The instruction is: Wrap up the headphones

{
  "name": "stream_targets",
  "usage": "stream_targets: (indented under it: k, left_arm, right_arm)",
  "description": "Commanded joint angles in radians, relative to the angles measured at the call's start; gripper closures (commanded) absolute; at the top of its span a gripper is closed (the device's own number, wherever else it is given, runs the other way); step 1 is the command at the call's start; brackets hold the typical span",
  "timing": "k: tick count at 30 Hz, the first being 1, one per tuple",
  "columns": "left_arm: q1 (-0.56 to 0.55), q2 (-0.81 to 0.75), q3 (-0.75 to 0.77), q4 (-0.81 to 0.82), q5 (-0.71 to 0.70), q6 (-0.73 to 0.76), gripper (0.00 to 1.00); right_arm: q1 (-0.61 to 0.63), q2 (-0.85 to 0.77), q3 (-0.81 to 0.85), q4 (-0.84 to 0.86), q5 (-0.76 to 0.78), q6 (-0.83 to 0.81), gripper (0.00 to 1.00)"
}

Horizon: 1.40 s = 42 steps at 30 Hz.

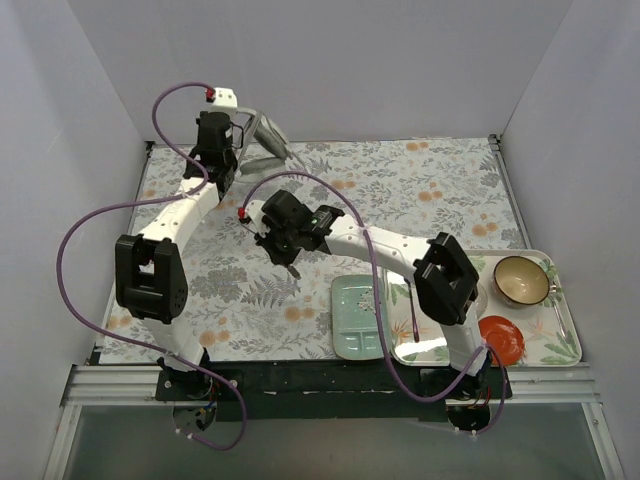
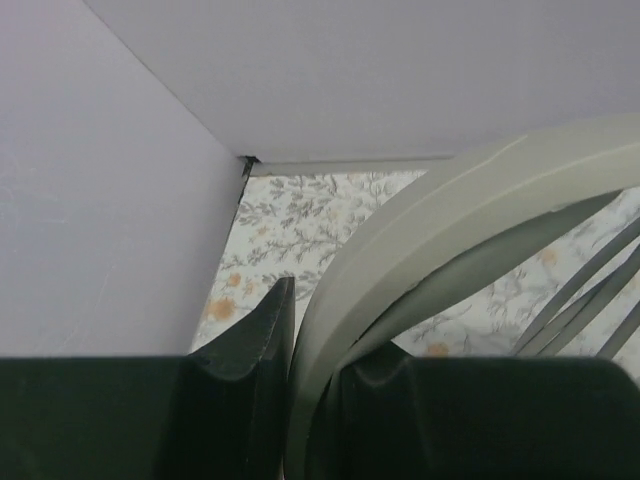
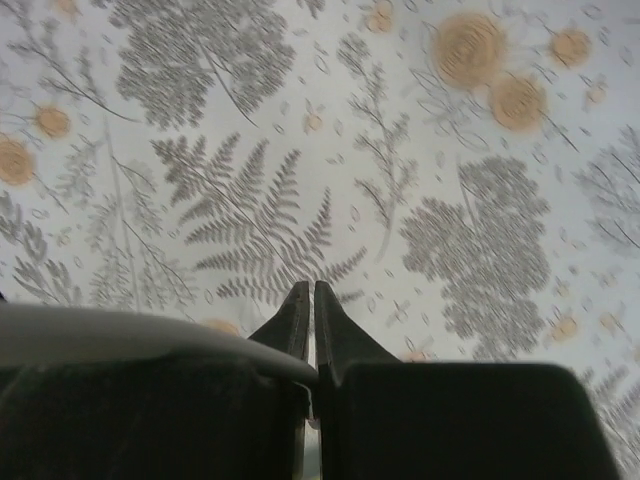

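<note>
The white-and-grey headphones are held up near the back wall at the far left. My left gripper is shut on their wide headband, which passes between the fingers in the left wrist view. Several thin grey cord strands run across behind the headband. My right gripper hovers over the middle of the flowered cloth, jaws almost together. In the right wrist view a wide grey shape comes in from the left and ends at the base of the right gripper. The plug is hidden.
A pale green tray lies at the near centre. A flowered tray at the near right holds a tan bowl and a red dish. White walls close in on the left, back and right. Purple robot cables arc above the cloth.
</note>
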Motion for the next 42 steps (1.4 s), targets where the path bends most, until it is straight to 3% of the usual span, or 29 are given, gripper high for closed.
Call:
stream_targets:
  k: [1, 3, 9, 16, 22, 24, 26, 31, 38, 42]
  left_arm:
    - [0.005, -0.044, -0.099, 0.392, 0.022, 0.181, 1.00]
    - [0.005, -0.048, -0.140, 0.386, 0.083, 0.215, 1.00]
    - [-0.012, -0.091, -0.314, 0.351, 0.186, 0.312, 1.00]
    - [-0.056, -0.143, -0.437, 0.328, 0.221, 0.358, 1.00]
    - [-0.087, -0.167, -0.500, 0.299, 0.249, 0.382, 1.00]
    - [-0.089, -0.148, -0.466, 0.231, 0.277, 0.317, 1.00]
    - [-0.073, -0.107, -0.347, 0.054, 0.321, 0.154, 1.00]
    - [-0.002, -0.013, -0.115, -0.223, 0.468, -0.127, 1.00]
    - [0.112, 0.093, 0.164, -0.399, 0.715, -0.438, 1.00]
    - [0.193, 0.149, 0.328, -0.445, 0.855, -0.576, 1.00]
  right_arm:
    - [0.027, -0.161, 0.052, -0.192, 0.106, -0.157, 0.99]
    - [0.017, -0.196, 0.077, -0.225, 0.245, -0.170, 0.99]
    - [-0.106, -0.202, 0.228, -0.332, 0.428, -0.170, 0.99]
    - [-0.221, -0.158, 0.376, -0.321, 0.528, -0.229, 0.99]
    - [-0.305, -0.161, 0.462, -0.245, 0.450, -0.236, 0.99]
    - [-0.305, -0.178, 0.457, -0.225, 0.370, -0.237, 0.99]
    - [-0.305, -0.201, 0.416, -0.180, 0.317, -0.237, 0.99]
    - [-0.293, -0.308, 0.211, -0.081, 0.282, -0.229, 0.99]
    - [-0.086, -0.483, -0.127, 0.134, 0.318, -0.260, 0.99]
    - [-0.014, -0.555, -0.314, 0.311, 0.256, -0.246, 0.99]
